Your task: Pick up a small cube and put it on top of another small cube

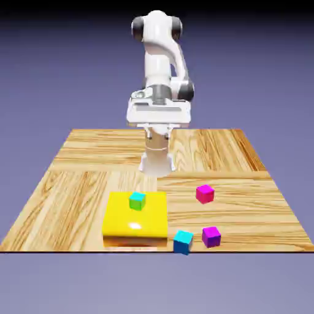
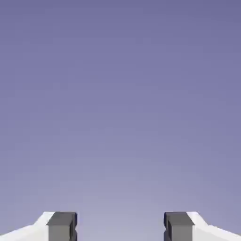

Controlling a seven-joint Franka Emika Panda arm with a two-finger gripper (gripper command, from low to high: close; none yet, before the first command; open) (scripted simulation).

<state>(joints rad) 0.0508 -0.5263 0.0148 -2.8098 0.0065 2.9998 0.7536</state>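
The small hot-pink cube (image 1: 205, 194) lies on the wooden table (image 1: 80, 184), right of the middle in the exterior view. My gripper (image 1: 159, 131) hangs high above the table's far part, well behind the cube and far from it. The hand view holds only the plain backdrop, with my gripper (image 2: 120, 227) open and its two grey fingertips (image 2: 61, 226) wide apart, nothing between them. A cyan cube (image 1: 183, 241) and a violet-magenta cube (image 1: 211, 236) rest near the table's front edge.
A flat yellow block (image 1: 136, 218) lies at the front, left of the middle, with a small teal cube (image 1: 137, 200) on top of it. The cyan cube sits right at the front edge, beside the block's corner.
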